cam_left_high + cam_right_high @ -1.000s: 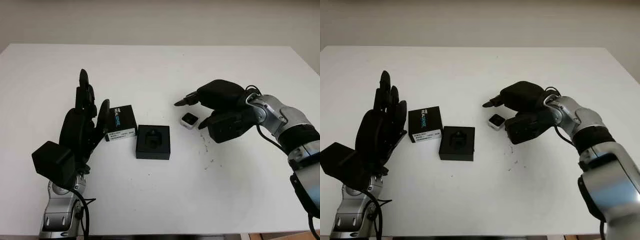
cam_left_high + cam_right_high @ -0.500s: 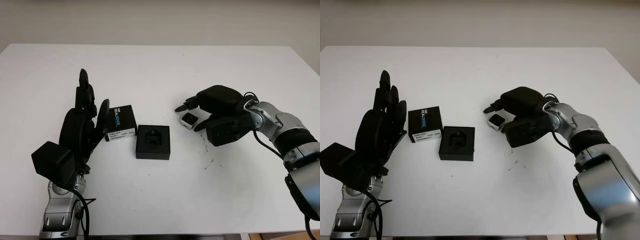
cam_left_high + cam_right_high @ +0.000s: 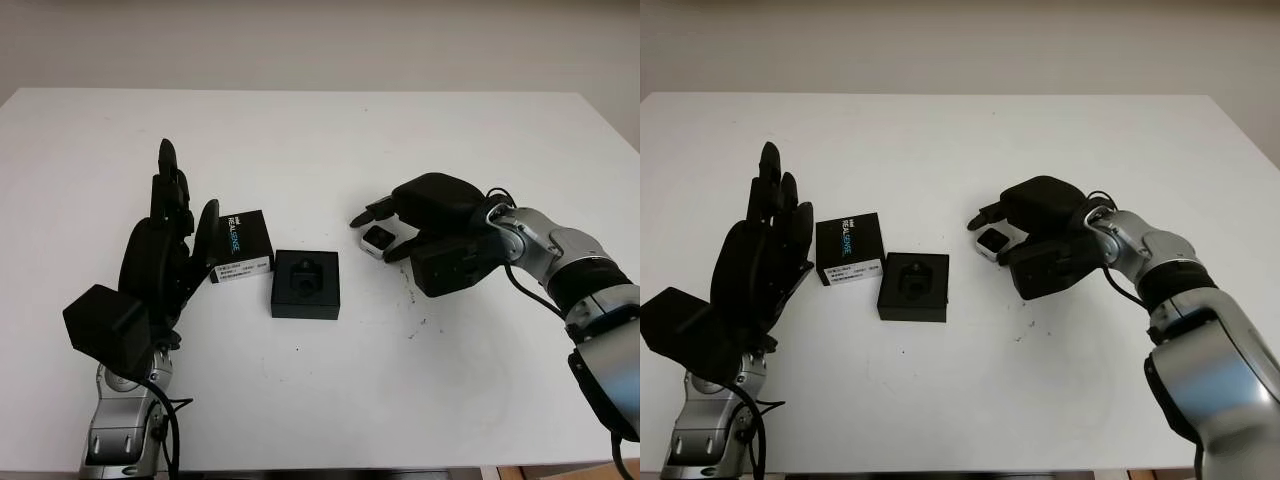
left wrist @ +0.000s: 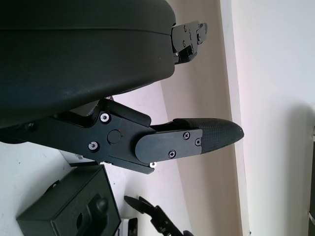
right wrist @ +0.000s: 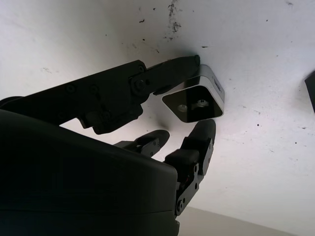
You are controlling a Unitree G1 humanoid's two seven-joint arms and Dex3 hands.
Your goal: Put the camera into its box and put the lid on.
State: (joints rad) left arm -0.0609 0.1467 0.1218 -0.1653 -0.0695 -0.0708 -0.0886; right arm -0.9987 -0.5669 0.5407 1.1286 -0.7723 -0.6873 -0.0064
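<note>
Right hand [image 3: 395, 228] closes around the camera [image 5: 196, 100] on the table [image 3: 400, 400].

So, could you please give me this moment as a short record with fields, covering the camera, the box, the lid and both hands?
camera: small silver camera on the table, right of the box
box: black box base open, its insert showing, no camera in it
lid: printed black lid on the table, left of the base
right hand: right hand closing on the camera, fingertips around it, not lifted
left hand: left hand open, raised beside the lid
</note>
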